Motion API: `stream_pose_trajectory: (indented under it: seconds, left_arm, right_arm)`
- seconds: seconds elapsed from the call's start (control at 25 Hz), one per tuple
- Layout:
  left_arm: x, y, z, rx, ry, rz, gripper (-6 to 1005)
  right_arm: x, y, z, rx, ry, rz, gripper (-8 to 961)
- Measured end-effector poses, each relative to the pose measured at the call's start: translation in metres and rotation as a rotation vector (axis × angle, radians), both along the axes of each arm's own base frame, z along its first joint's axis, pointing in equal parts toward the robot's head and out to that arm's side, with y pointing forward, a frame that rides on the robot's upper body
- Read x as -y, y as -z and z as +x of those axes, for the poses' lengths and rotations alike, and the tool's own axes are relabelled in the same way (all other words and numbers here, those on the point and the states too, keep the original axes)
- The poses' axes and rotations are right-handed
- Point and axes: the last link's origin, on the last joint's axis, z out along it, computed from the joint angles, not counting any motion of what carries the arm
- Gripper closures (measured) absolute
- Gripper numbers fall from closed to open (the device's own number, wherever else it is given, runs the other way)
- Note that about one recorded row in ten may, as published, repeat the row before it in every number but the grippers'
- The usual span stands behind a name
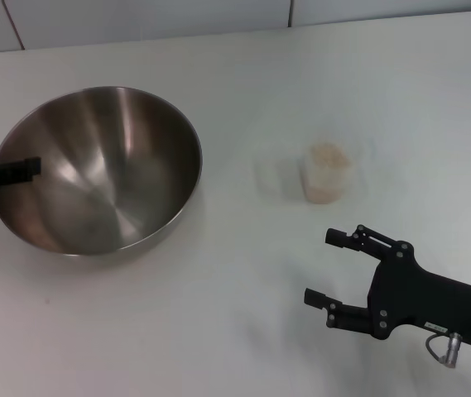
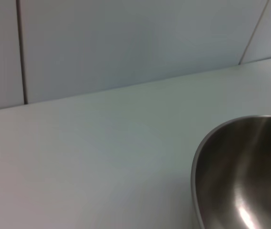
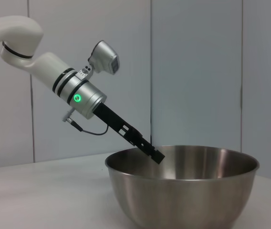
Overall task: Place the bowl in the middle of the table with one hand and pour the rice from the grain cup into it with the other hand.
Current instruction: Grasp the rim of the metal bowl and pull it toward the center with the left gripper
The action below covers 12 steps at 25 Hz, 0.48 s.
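Note:
The steel bowl (image 1: 127, 141) stands at the left of the white table (image 1: 218, 322). My left gripper (image 1: 21, 169) reaches in from the left edge, shut on the bowl's rim with one finger inside the bowl. The right wrist view shows that finger (image 3: 150, 151) over the rim of the bowl (image 3: 183, 200). The bowl's edge also shows in the left wrist view (image 2: 240, 181). The clear grain cup (image 1: 328, 175) stands upright right of centre, with pale rice (image 1: 327, 154) inside. My right gripper (image 1: 323, 266) is open and empty, nearer the front edge than the cup and apart from it.
A grey panelled wall (image 1: 136, 21) runs behind the table's far edge. Bare tabletop lies between the bowl and the cup and along the front.

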Motion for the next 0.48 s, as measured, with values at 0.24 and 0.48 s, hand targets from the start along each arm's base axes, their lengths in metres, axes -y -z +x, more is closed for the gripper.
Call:
stream_pose_trajectory:
  seconds: [0.24,0.48]
  left_arm:
    - [-0.0016,0.0042,-0.0021,-0.012,-0.010,-0.016,140]
    - [-0.0013,0.0041,0.0000,-0.014,-0.004,-0.026,140]
  right_arm:
    - [-0.0019,-0.0001,-0.0012,-0.001,-0.005,0.001,122]
    - [-0.0031,-0.0002,-0.0020,-0.002,-0.009,0.001,121]
